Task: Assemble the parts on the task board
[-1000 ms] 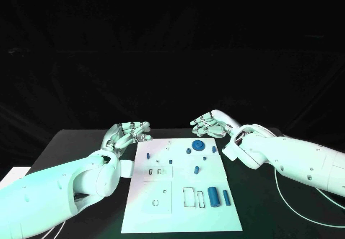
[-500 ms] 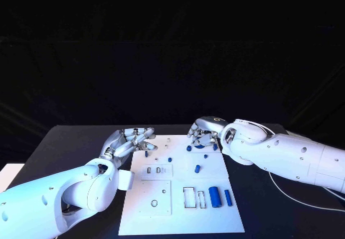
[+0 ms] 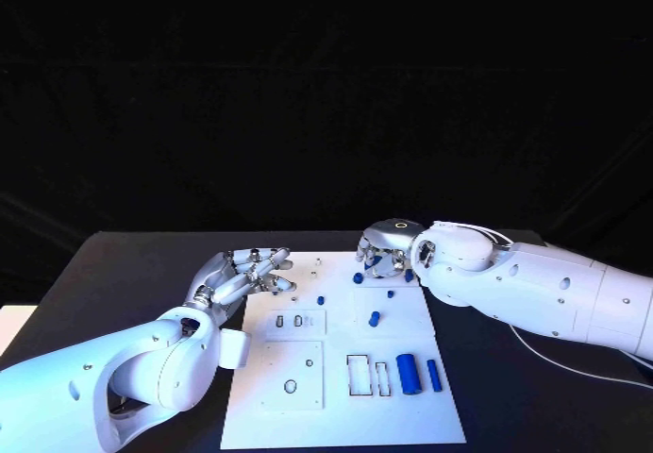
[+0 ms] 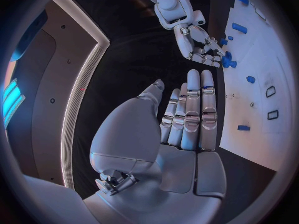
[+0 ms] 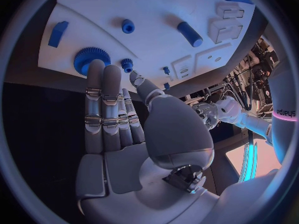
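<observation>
The white task board (image 3: pixel 341 377) lies in the middle of the black table. My right hand (image 3: pixel 385 257) hangs over its far edge, holding nothing. In the right wrist view its straight fingers (image 5: pixel 102 99) point at a large blue gear (image 5: pixel 91 60), with the fingertips just at its rim. A small blue gear (image 5: pixel 127 63) sits beside it. My left hand (image 3: pixel 249 274) hovers at the board's far left corner with its fingers spread and empty. A thick blue cylinder (image 3: pixel 407 367) and a thin blue bar (image 3: pixel 433 375) lie at the near right.
Small blue pieces (image 3: pixel 373 320) (image 3: pixel 321 300) dot the board's middle, and rectangular slots (image 3: pixel 358 374) open beside the cylinder. The left wrist view has my left hand (image 4: pixel 187 114) stretched flat, with my right hand (image 4: pixel 199 50) beyond it at the board (image 4: pixel 261 59).
My right hand has come down and in from above the board's far right corner to the large gear. My left hand has hardly moved.
</observation>
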`<state>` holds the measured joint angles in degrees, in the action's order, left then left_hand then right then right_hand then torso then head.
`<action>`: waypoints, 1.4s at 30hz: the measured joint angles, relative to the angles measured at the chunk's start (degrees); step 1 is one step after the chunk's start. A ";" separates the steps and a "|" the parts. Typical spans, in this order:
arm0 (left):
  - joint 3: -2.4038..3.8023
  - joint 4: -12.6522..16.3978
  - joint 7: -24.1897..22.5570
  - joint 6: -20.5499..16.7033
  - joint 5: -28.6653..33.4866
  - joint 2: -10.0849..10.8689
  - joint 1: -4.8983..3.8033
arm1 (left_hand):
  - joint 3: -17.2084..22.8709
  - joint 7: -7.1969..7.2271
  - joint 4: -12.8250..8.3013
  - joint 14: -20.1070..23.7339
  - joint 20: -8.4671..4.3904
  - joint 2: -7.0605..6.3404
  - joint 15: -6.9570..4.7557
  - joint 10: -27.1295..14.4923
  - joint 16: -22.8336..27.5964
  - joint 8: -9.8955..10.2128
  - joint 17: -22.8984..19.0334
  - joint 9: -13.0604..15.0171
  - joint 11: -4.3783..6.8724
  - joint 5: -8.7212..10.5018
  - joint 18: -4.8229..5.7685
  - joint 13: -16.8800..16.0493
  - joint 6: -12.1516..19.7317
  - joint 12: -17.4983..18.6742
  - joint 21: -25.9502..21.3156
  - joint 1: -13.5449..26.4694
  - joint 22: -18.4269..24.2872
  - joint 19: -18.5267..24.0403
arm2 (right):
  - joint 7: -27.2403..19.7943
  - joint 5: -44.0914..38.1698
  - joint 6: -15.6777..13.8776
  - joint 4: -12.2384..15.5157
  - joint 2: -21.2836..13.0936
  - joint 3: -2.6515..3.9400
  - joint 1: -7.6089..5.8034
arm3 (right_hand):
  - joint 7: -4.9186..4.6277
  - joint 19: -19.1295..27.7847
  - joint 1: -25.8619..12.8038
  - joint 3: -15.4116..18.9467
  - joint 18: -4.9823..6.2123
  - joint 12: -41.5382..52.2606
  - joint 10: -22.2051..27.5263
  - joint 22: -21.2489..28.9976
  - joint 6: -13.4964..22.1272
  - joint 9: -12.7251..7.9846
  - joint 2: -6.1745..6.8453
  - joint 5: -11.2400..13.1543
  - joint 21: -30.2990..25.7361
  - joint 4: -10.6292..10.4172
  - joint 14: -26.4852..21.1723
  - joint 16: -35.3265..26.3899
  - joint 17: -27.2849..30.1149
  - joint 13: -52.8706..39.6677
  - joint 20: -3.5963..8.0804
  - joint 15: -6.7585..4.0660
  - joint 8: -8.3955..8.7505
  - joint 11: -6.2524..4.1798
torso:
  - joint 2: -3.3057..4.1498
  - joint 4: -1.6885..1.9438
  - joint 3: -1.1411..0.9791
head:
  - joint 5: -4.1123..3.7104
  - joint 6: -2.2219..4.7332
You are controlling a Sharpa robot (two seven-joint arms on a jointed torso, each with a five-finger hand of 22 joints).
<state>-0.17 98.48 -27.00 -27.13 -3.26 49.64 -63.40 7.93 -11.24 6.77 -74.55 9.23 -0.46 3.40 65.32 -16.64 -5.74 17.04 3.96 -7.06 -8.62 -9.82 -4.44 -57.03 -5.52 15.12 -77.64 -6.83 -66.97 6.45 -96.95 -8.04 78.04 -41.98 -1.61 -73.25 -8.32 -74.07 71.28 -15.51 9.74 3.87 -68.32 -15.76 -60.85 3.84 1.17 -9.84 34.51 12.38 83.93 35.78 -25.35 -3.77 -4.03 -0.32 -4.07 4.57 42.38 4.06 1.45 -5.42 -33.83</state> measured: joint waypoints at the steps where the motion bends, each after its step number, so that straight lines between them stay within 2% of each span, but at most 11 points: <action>1: 0.00 0.08 0.03 0.00 0.01 0.01 0.00 | 0.00 0.00 0.00 0.00 0.00 0.00 0.00 0.00 0.00 0.00 0.04 0.00 0.00 0.00 0.00 0.00 0.00 0.00 0.00 0.00 0.00 0.00 | 0.04 -0.18 0.22 0.00 0.05 0.01 -0.02 | 0.00 0.00 0.00 -0.01 0.00 0.00 0.09 -0.10 0.00 0.00 0.00 0.00 0.26 -0.01 0.00 0.12 -0.19 0.00 0.00 0.00 0.00 -0.09 | 0.10 0.03 0.00 | -0.01 0.01; 8: 0.01 0.31 0.28 0.04 0.04 0.08 0.00 | 0.00 0.00 0.00 0.40 0.00 -0.20 -0.02 -0.21 0.00 0.30 0.45 0.00 -0.20 0.00 0.01 0.00 0.00 0.41 -0.27 0.19 0.05 0.00 | -0.10 -0.88 1.93 -0.35 0.61 0.01 -0.04 | 0.38 0.43 0.21 -0.79 0.00 0.00 0.20 -0.93 -0.38 0.08 0.21 0.00 1.47 -0.78 0.00 1.82 -1.65 0.00 0.01 0.00 0.00 -0.20 | 0.70 0.16 0.07 | 0.00 -0.06; 17: 0.02 0.32 0.57 0.11 0.07 0.00 0.00 | 0.00 -0.22 0.00 0.60 0.00 -0.24 0.18 -0.21 0.00 0.30 0.57 0.00 -0.20 0.00 0.01 0.01 0.22 0.41 -0.27 0.24 0.05 0.00 | -0.96 -0.83 3.32 -0.74 1.02 0.00 -0.05 | 0.81 0.43 0.21 -1.99 0.00 0.00 0.30 -1.97 -0.80 0.07 0.21 0.00 3.37 -1.64 0.00 6.44 -6.40 0.05 0.01 0.00 0.00 -0.30 | 1.31 0.34 0.15 | -0.09 -0.15; 33: 0.02 0.53 0.90 0.23 0.11 0.02 -0.01 | 0.00 -0.21 0.00 0.60 0.00 -0.23 0.18 -0.21 0.00 0.30 0.92 0.01 -0.20 0.00 0.01 0.02 0.22 0.65 -0.27 0.23 0.10 0.01 | -1.72 -0.73 4.51 -1.86 1.91 0.00 -0.05 | 0.78 0.91 0.21 -3.99 0.00 0.01 0.29 -3.19 -1.62 0.14 0.21 0.33 5.30 -3.00 0.00 10.18 -10.16 0.04 0.09 0.00 0.00 -0.30 | 1.98 0.43 0.09 | -0.02 0.05; 36: 0.02 0.53 0.95 0.27 0.11 0.02 -0.01 | 0.00 -0.21 0.00 0.60 0.00 -0.23 0.18 -0.21 0.00 0.30 0.95 0.01 -0.20 0.00 0.01 0.02 0.22 0.65 -0.27 0.23 0.10 0.01 | -1.79 -0.72 4.52 -1.93 1.93 0.00 -0.07 | 0.91 1.04 0.60 -4.84 -0.01 0.01 -0.32 -3.57 -2.37 0.24 -0.18 1.13 5.92 -3.36 0.17 11.97 -12.06 0.04 0.22 -0.24 0.00 -0.62 | 2.07 0.42 0.09 | 0.03 0.03; 42: 0.02 0.52 1.12 0.40 0.12 -0.01 -0.01 | 0.16 -0.21 -0.16 0.82 0.01 -0.23 0.40 -0.41 0.00 0.52 1.12 0.01 -0.40 0.00 0.00 0.02 0.22 0.65 -0.49 0.23 0.09 0.01 | -2.11 -0.54 3.57 -1.57 1.75 0.02 -0.09 | 1.33 1.04 1.06 -7.54 0.00 0.46 -2.53 -4.53 -4.23 0.26 -1.24 4.36 7.54 -4.52 0.00 15.83 -16.02 -0.04 0.22 -0.83 -0.55 -1.23 | 2.22 0.41 0.09 | 0.13 0.09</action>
<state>-0.15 98.99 -25.88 -26.73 -3.13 49.63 -63.41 8.09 -11.46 6.61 -73.73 9.23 -0.69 3.80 64.91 -16.64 -5.22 18.16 3.96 -7.47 -8.62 -9.81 -4.42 -56.80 -4.87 14.63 -77.41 -6.73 -66.96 4.35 -97.49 -4.47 76.47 -40.23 -1.59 -73.34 -6.99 -73.04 72.34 -23.05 9.74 4.34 -70.85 -20.29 -65.08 4.10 -0.08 -5.48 42.04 7.86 83.93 51.60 -41.38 -3.81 -3.81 -1.15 -4.63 3.34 44.60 4.48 1.54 -5.29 -33.74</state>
